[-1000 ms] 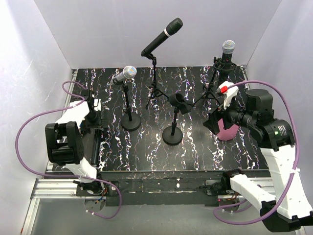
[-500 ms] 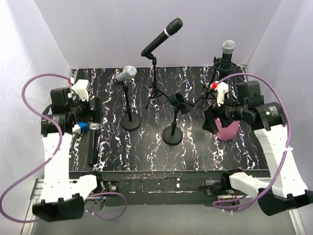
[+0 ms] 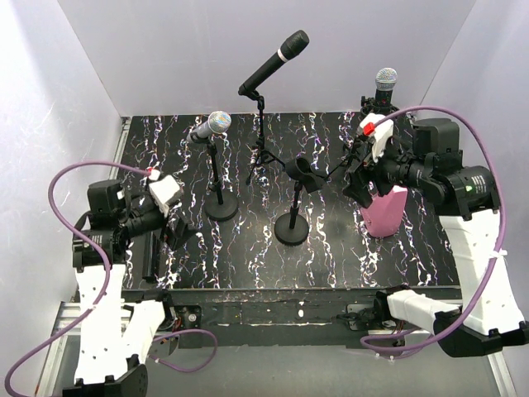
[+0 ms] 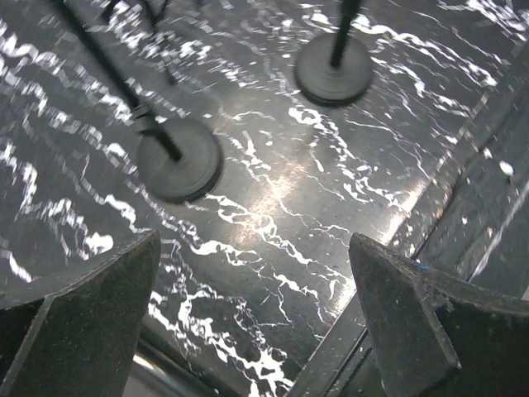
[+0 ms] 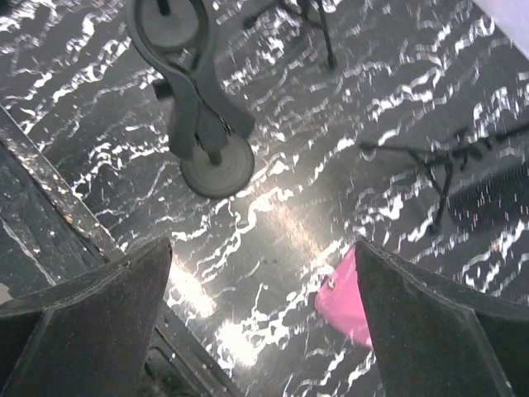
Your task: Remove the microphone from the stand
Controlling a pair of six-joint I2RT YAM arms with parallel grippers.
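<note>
Left gripper [image 3: 180, 233] gapes beside dark, apparently flat microphone [image 3: 150, 258].

Four stands counted: the empty stand [image 3: 292, 225], a round-base stand [image 3: 221, 205] left of it, a centre tripod [image 3: 261, 136] behind it, a right tripod [image 3: 369, 106] to its back right. Three mounted microphones: a left silver microphone [image 3: 216, 124], a black microphone [image 3: 277, 59], a right silver microphone [image 3: 386, 80]. Probably a fourth, a loose microphone [image 3: 150, 263], lying far left of the empty stand, half hidden. One pink container [image 3: 387, 213] right of that stand.
</note>
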